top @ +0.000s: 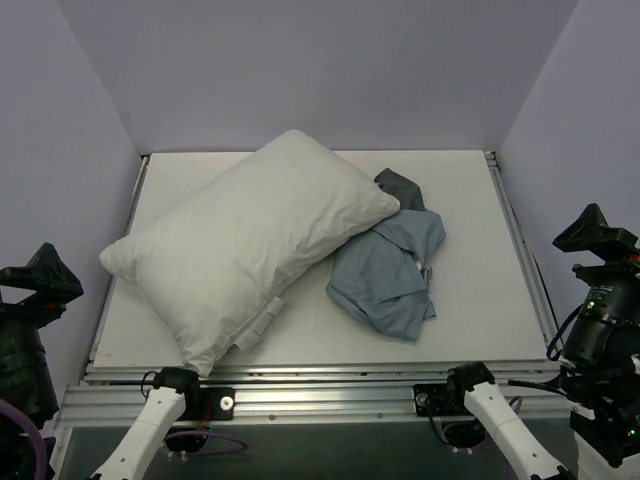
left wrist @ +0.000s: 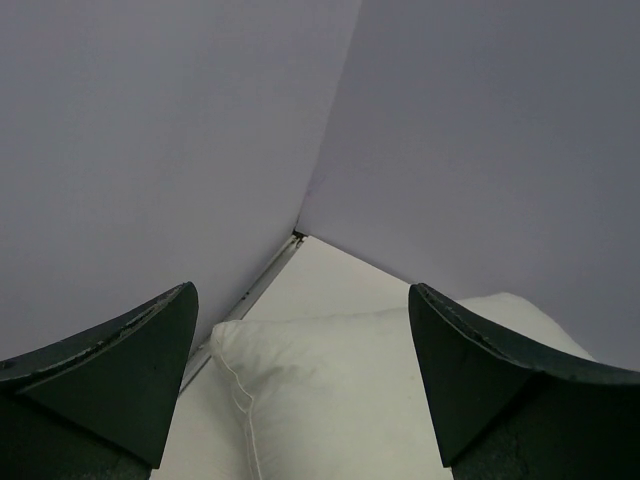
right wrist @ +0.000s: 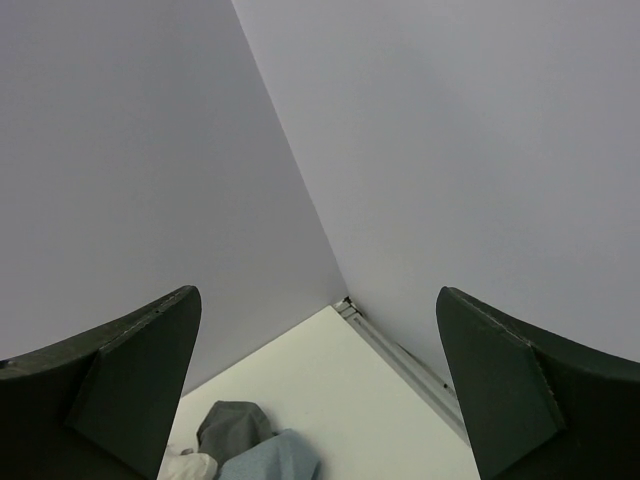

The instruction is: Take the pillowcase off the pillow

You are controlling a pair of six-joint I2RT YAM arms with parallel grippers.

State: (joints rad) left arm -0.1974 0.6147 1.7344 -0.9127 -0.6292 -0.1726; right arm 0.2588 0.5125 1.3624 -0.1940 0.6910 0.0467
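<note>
Left tool (left wrist: 302, 300) and right tool (right wrist: 320, 300) wide, empty. Might snag pillowcase (top: 390, 265) lying against pillow (top: 240, 250), dragging it off worktop (top: 480, 250) if swept low.

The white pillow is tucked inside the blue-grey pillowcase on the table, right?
Not inside. The top view shows the white pillow bare and out of the blue-grey pillowcase, which lies crumpled beside it, touching it. Both are on the table, as you said.

The bare white pillow (top: 245, 245) lies diagonally on the worktop; the crumpled blue-grey pillowcase (top: 390, 270) lies touching its right side.
</note>
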